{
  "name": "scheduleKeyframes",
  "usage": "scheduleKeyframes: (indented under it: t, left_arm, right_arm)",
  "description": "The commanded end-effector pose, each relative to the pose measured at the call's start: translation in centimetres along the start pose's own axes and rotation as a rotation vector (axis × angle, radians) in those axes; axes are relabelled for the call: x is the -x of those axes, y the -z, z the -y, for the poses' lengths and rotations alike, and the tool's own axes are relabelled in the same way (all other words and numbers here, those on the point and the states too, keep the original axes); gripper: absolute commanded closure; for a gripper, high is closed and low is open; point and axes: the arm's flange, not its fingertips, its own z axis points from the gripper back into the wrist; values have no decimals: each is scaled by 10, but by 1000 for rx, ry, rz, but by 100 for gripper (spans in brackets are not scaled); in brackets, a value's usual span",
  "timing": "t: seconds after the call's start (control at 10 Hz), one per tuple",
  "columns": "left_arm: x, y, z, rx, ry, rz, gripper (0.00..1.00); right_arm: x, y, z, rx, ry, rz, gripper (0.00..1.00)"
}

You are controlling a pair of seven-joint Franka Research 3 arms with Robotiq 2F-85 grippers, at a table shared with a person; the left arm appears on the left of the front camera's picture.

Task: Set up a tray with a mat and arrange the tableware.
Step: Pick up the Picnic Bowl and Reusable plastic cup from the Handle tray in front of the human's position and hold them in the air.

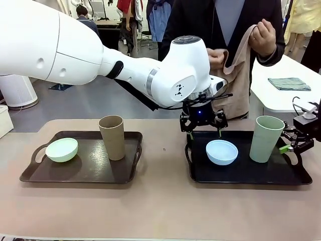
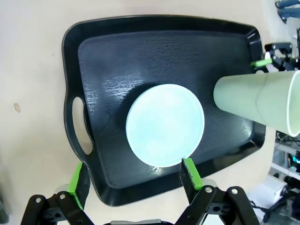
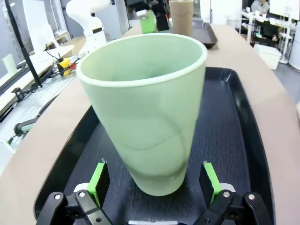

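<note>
**pad_thai:** so where's the tableware sitting?

**benchrat:** The light blue bowl [image 1: 221,152] [image 2: 165,124] is in the left half of the black tray [image 1: 246,174] [image 2: 117,70]. The sage green cup [image 1: 266,138] [image 2: 262,101] [image 3: 143,112] stands upright in the right half of that tray. The other pair is on the brown tray [image 1: 85,173] over on the left of the tabletop [image 1: 160,211]. That's the mint bowl [image 1: 61,149] at its left end and the tan cup [image 1: 112,137] upright beside it.

**pad_thai:** and the fingers? holding anything?

**benchrat:** Nope, both sets are spread wide. The left gripper [image 1: 204,131] [image 2: 133,176] hangs over the far rim of the black tray, just behind the blue bowl, with nothing between its fingers. The right gripper [image 1: 287,140] [image 3: 153,177] is low at the sage cup's right side. Its wrist view shows a pad on each side of the cup's base, with a gap showing at each, so it's not clamped.

**pad_thai:** person doing anything?

**benchrat:** The person is standing at the far side holding up a beige cloth [image 1: 241,70] in both hands [image 1: 263,36].
</note>
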Motion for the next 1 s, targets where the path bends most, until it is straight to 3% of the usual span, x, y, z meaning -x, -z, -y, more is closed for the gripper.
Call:
scheduleKeyframes:
  t: [0.0, 0.5, 0.9]
  left_arm:
    - [-4, 4, 5, -20, -9, -3, 0]
    - [-8, 39, 3, -36, 4, -59, 0]
    - [-10, 62, 5, -27, 28, -15, 0]
  right_arm:
    - [-4, 7, -12, 1, 12, -21, 0]
    - [-15, 31, -15, 24, -64, -9, 0]
    - [-19, 43, -9, 25, -82, -18, 0]
